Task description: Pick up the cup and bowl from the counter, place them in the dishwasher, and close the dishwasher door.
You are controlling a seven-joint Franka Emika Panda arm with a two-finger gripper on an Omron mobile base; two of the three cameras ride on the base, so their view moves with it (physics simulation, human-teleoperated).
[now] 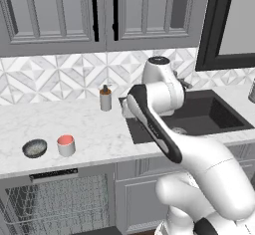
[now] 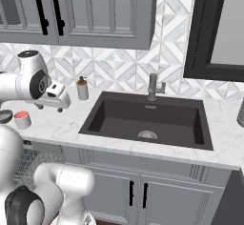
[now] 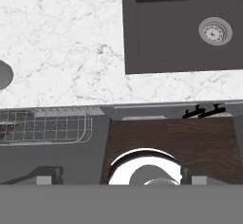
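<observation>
The gripper (image 3: 121, 176) stood wide open with nothing between its jaws, the two dark fingertips (image 3: 45, 175) far apart at the bottom of the hand view. It looked straight down from above the counter (image 3: 61, 42), over the marble strip beside the sink (image 3: 185, 28). In the right base view the gripper (image 2: 49, 106) hung high above the marble, near the soap bottle (image 2: 82, 89) and apart from it.

The cup (image 1: 65, 145) stood upright on the counter (image 1: 99, 129), to the left of the arm (image 1: 164, 129), its red inside showing. The bowl (image 1: 35, 148) sat just beside the cup on its left, not touching it. Both were near the front edge, above the dishwasher (image 1: 60, 199). In the right base view the cup (image 2: 22, 119) showed at the left edge beside the arm, well clear of the gripper.

The dishwasher stood open, its wire rack (image 1: 55, 201) in plain sight under the dark control strip (image 1: 53, 175). In the hand view the rack (image 3: 45, 126) lay below the counter edge. The door itself I could not make out clearly
</observation>
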